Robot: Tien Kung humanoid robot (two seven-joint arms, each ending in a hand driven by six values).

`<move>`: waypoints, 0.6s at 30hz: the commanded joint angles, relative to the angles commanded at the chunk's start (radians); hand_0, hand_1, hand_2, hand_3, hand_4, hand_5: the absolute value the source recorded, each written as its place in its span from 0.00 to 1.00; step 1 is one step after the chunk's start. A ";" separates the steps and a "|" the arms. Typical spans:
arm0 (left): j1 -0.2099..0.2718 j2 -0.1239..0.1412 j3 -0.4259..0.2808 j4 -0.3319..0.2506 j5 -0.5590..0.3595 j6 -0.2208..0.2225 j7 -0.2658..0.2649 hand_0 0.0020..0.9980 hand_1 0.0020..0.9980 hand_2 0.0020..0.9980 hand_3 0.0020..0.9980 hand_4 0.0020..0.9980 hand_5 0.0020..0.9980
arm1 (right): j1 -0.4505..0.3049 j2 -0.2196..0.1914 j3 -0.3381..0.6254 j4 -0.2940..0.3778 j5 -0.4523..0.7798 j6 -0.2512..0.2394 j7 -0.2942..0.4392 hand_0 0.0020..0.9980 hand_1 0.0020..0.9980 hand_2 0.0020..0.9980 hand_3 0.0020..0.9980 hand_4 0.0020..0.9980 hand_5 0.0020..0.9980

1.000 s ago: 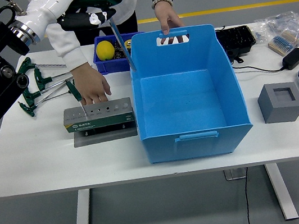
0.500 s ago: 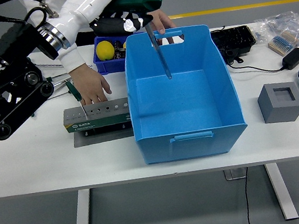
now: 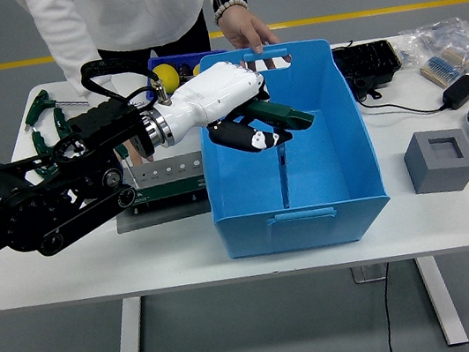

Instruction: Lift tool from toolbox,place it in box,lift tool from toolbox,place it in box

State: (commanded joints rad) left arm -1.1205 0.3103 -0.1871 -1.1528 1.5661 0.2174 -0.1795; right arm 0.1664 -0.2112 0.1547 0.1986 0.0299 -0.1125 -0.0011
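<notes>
- The tool (image 3: pixel 279 129), a T-handle wrench with a green grip and a thin metal shaft, is hanging upright inside the blue box (image 3: pixel 352 157), its shaft pointing down toward the box floor.
- The left hand (image 3: pixel 237 108), white-shelled with black fingers, is curling around the green grip and holding the tool over the middle of the box.
- The black left arm is reaching in from the picture's left, crossing low over the near left part of the table.
- The blue box is sitting at the centre of the white table (image 3: pixel 185 255), its handle cut-outs facing the near and far sides.
- The toolbox (image 3: pixel 168 179), a grey and green holder with a row of holes, is standing just left of the box, partly hidden behind the arm.
- More green-handled wrenches (image 3: pixel 44 112) are lying at the far left of the table.
- A small blue bin with a yellow ball (image 3: pixel 167 75) is sitting behind the box's far left corner.
- A person in a white top is standing at the far side, one hand (image 3: pixel 247 31) resting on the box's far rim.
- To the right, a grey foam block (image 3: pixel 440 159), a black tray (image 3: pixel 369 65), a black adapter (image 3: pixel 459 91) with cable, and clear bags of small parts are lying on the table.
- The floor behind is grey, with a yellow line running across it.
</notes>
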 joint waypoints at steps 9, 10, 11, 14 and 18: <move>-0.007 -0.038 0.014 0.051 -0.003 0.017 -0.014 0.26 0.18 0.21 0.23 0.75 0.56 | -0.001 -0.003 0.008 0.000 -0.014 -0.001 -0.003 0.72 0.70 0.76 0.68 0.93 0.81; -0.008 -0.041 0.014 0.057 -0.005 0.020 -0.017 0.34 0.38 0.47 0.57 0.80 0.56 | -0.001 -0.003 0.008 0.000 -0.013 -0.001 -0.002 0.72 0.70 0.76 0.68 0.93 0.81; -0.008 -0.045 0.013 0.062 -0.006 0.023 -0.019 0.34 0.38 0.47 0.57 0.80 0.56 | 0.000 -0.003 0.007 0.000 -0.013 -0.001 -0.002 0.72 0.70 0.76 0.68 0.93 0.81; -0.011 -0.053 0.013 0.073 -0.007 0.035 -0.030 0.34 0.38 0.47 0.57 0.80 0.56 | 0.002 -0.005 0.005 0.000 -0.009 -0.001 -0.001 0.72 0.70 0.76 0.68 0.93 0.81; -0.016 -0.063 0.009 0.085 -0.006 0.056 -0.044 0.42 0.50 0.62 0.65 0.84 0.56 | 0.006 -0.008 0.000 0.000 0.001 -0.002 0.002 0.72 0.70 0.76 0.68 0.93 0.81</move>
State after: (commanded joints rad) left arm -1.1368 0.2470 -0.1782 -1.0675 1.5602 0.2731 -0.2240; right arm 0.1725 -0.2190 0.1544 0.1988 0.0309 -0.1141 0.0008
